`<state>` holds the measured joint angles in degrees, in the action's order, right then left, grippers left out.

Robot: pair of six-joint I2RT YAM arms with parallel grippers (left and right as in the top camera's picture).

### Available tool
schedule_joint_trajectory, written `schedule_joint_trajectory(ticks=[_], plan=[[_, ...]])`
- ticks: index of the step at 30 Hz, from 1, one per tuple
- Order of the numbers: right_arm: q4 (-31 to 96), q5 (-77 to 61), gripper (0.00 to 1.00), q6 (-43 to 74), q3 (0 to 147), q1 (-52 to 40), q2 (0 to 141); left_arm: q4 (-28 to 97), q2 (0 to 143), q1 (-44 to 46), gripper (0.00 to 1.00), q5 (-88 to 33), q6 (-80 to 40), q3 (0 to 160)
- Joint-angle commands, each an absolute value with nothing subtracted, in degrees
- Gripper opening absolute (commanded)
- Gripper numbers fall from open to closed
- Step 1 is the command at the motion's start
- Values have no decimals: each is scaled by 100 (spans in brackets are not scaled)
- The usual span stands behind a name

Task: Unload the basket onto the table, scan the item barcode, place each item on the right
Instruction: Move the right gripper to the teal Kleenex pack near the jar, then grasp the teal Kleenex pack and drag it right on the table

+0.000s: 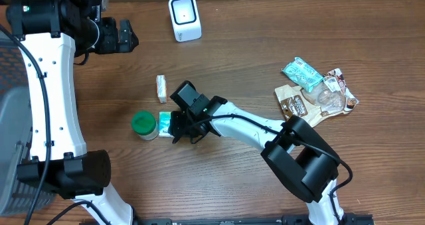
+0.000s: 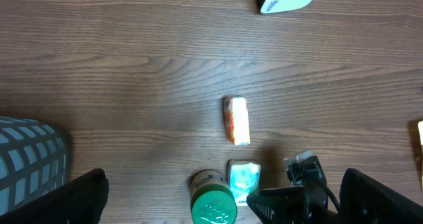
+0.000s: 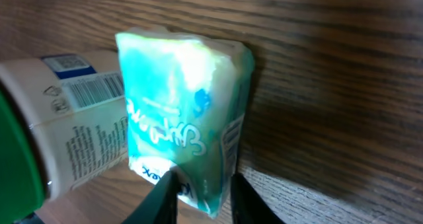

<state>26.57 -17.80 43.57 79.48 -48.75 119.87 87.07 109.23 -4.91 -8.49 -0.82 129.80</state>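
A teal packet [image 3: 182, 112] lies on the wooden table against a green-lidded white bottle [image 3: 73, 125] standing upright. My right gripper [image 3: 201, 197] has its fingers pressed on both sides of the packet's near edge. From overhead, the right gripper [image 1: 176, 127] sits just right of the packet [image 1: 165, 123] and bottle [image 1: 144, 125]. A barcode shows on the bottle's label; another shows on the packet's side. The white scanner [image 1: 184, 17] stands at the back. My left gripper [image 1: 129, 36] hangs open high at the back left, holding nothing, and looks down on the packet [image 2: 244, 180].
A small orange-and-white packet [image 1: 161, 88] lies behind the bottle. A pile of snack packets [image 1: 315, 92] lies at the right. A grey basket [image 1: 10, 119] stands at the left edge. The right arm stretches across the table's middle.
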Motion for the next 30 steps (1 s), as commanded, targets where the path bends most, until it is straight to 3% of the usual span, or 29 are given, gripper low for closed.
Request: schedule_joint_trajectory(ticks=[1, 6, 11, 16, 23, 27, 28, 30], plan=[[2646, -1697, 18, 4370, 7902, -4910, 12073, 8694, 10798, -484, 100, -838, 69, 13050], [2803, -1699, 7, 4324, 7924, -4834, 12064, 8694, 10798, -486, 99, -838, 69, 13050], [2993, -1938, 4, 3983, 7933, -4519, 11872, 8694, 10798, -484, 100, -838, 69, 13050], [3376, -2934, 4, 2370, 8077, -4058, 11585, 8694, 10798, -484, 99, -838, 69, 13050], [5006, -2936, 4, -167, 8545, -3483, 11367, 8694, 10798, -486, 100, -836, 69, 13050], [5347, -2434, 4, -650, 8600, -3282, 11369, 8694, 10798, -484, 100, -838, 69, 13050], [5365, -2248, 6, -648, 8595, -3249, 11373, 8694, 10798, -484, 100, -838, 69, 13050], [5367, -2034, 26, -582, 8595, -3221, 11373, 8694, 10798, -486, 100, -838, 69, 13050]])
